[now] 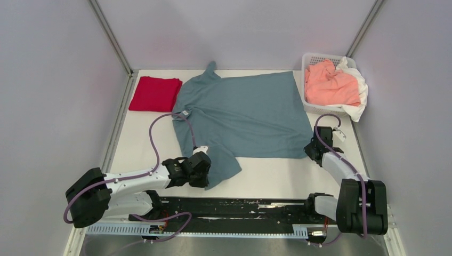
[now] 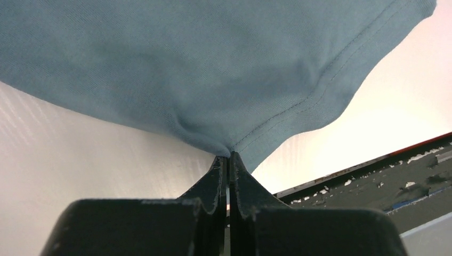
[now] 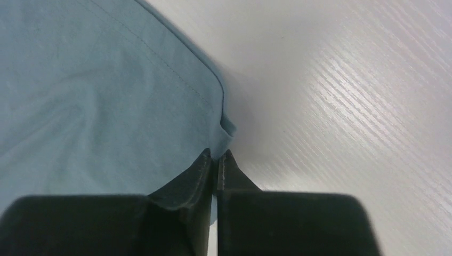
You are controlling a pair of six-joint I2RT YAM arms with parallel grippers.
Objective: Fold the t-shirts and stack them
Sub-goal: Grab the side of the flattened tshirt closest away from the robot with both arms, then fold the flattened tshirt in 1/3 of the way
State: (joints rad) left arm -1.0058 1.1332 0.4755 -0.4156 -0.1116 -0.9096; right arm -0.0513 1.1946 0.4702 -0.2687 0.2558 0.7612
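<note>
At far right, the white basket (image 1: 316,57) holds a salmon-pink t-shirt (image 1: 330,85).

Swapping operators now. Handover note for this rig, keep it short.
Left gripper: shut on the near sleeve of the teal t-shirt.
Right gripper: shut on the shirt's near hem corner.
The teal t-shirt lies spread on the table, unfolded.
The red t-shirt is folded, far left.
The salmon-pink t-shirt is crumpled in the white basket, far right.
Done: red folded.
Left: fold teal, fold pink, stack.
</note>
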